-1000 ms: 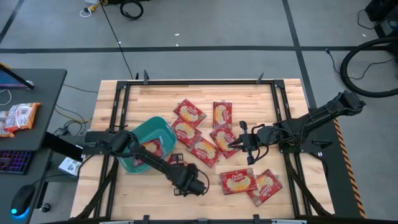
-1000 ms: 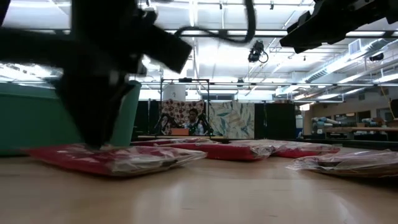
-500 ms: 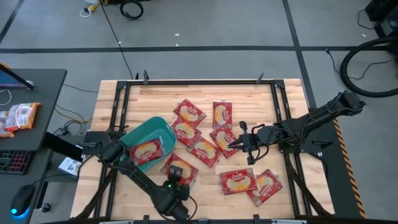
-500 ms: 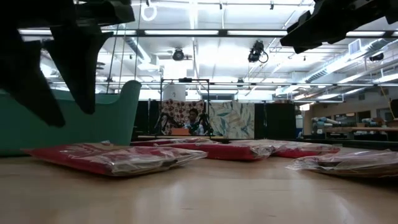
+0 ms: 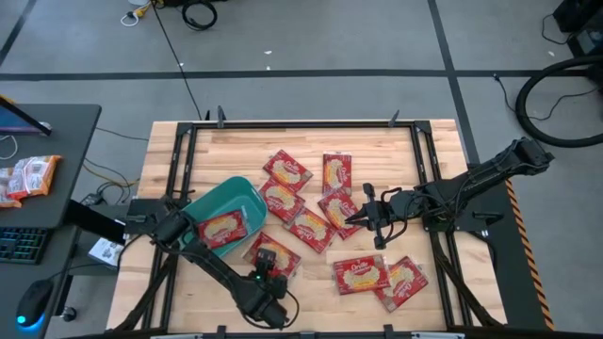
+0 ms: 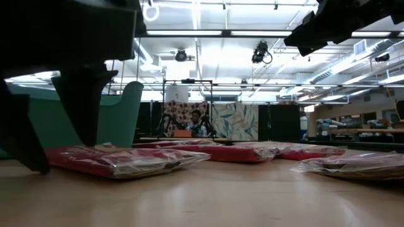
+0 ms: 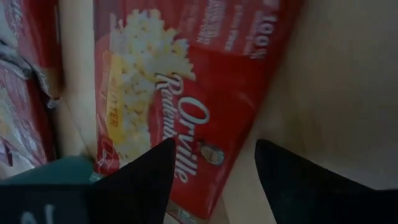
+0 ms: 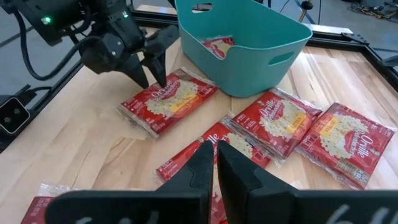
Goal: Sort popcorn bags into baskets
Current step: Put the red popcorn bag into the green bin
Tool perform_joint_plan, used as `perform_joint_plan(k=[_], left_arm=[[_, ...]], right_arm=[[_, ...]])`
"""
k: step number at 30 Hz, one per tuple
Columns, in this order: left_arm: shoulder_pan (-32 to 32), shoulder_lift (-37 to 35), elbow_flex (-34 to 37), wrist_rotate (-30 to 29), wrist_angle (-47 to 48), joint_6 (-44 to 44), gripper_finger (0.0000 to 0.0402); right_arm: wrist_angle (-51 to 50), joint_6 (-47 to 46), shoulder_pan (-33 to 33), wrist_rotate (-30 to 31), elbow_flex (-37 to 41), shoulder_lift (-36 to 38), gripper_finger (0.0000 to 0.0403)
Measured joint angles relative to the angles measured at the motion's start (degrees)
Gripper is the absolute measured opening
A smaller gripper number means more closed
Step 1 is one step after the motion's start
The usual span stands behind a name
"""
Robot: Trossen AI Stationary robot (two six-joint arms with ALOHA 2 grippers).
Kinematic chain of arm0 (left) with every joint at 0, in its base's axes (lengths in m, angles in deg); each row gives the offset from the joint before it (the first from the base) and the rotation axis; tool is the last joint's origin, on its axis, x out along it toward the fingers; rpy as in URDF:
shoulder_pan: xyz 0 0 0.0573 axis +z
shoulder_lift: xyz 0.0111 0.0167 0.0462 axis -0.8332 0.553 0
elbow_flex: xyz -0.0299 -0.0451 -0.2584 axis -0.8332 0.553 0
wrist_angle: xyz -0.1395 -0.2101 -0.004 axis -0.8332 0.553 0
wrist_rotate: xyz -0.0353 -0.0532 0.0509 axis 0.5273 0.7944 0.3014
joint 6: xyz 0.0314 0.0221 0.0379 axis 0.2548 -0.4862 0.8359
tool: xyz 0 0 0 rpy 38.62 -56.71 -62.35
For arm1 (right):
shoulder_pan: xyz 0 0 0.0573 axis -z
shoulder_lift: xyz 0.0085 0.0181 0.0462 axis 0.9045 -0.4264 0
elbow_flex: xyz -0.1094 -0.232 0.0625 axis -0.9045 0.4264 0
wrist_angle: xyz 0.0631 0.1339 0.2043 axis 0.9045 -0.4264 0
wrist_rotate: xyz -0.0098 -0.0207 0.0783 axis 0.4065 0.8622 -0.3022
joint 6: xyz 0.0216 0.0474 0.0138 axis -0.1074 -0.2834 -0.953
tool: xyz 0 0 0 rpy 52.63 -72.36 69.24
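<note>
A red popcorn packet [image 5: 273,252] [image 7: 186,93] [image 8: 168,99] lies flat on the wood just beside the teal basket [image 5: 203,202] [image 8: 249,37]. My left gripper [image 5: 267,280] [image 7: 214,149] [image 8: 151,79] is open and stands at this packet's near end, coming from the table's near side and pointing down. In the low view one finger stands before the packet [image 6: 126,161] and one over it. One packet [image 5: 222,229] lies inside the basket. My right gripper [image 5: 350,219] [image 8: 216,149] is shut and hovers above the packets at the table's middle. My left gripper has its open fingers [image 8: 160,73] on either side of the packet's near end [image 7: 205,186], slanting down from the near side. I cannot tell whether they touch it. The packet lies flat on the table.
Several more packets lie spread over the middle and right of the table [image 5: 287,169] [image 5: 336,172] [image 5: 311,229] [image 5: 361,273] [image 5: 400,282]. Black frame rails [image 5: 424,160] run along the table's sides. Bare wood shows along the far edge [image 5: 245,141].
My left gripper has drawn back toward the near-left off the packet, uncovering it, and has lifted. Its fingers show apart where they showed as one mass before. It has then come down again at the packet's near end. The packet has stayed in place.
</note>
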Motion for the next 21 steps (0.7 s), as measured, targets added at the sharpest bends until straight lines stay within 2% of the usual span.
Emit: perform_joint_plan(k=[5, 9, 14, 19, 21], left_arm=[[1.3, 0.0, 0.1, 0.1, -0.6, 0.1, 0.0205], [2.2, 0.0, 0.1, 1.2, -1.5, 0.2, 0.0176], [2.9, -0.1, 0.1, 2.0, -3.6, 0.2, 0.0113], [3.0, -0.3, 0.0, 2.8, -3.8, -1.0, 0.0025], [3.0, -0.3, -0.6, 3.0, -3.4, -2.5, 0.0012]], right_arm=[[0.0, 0.0, 0.0, 0.0, 0.0, 0.0, 0.0027], [0.0, 0.0, 0.0, -0.5, 0.0, 0.0, 0.0027], [0.0, -0.1, 0.0, -1.0, 0.0, 0.0, 0.0027], [0.0, -0.1, 0.0, -1.8, 0.0, 0.0, 0.0027], [-0.1, -0.2, 0.0, -2.3, 0.0, 0.0, 0.0027]])
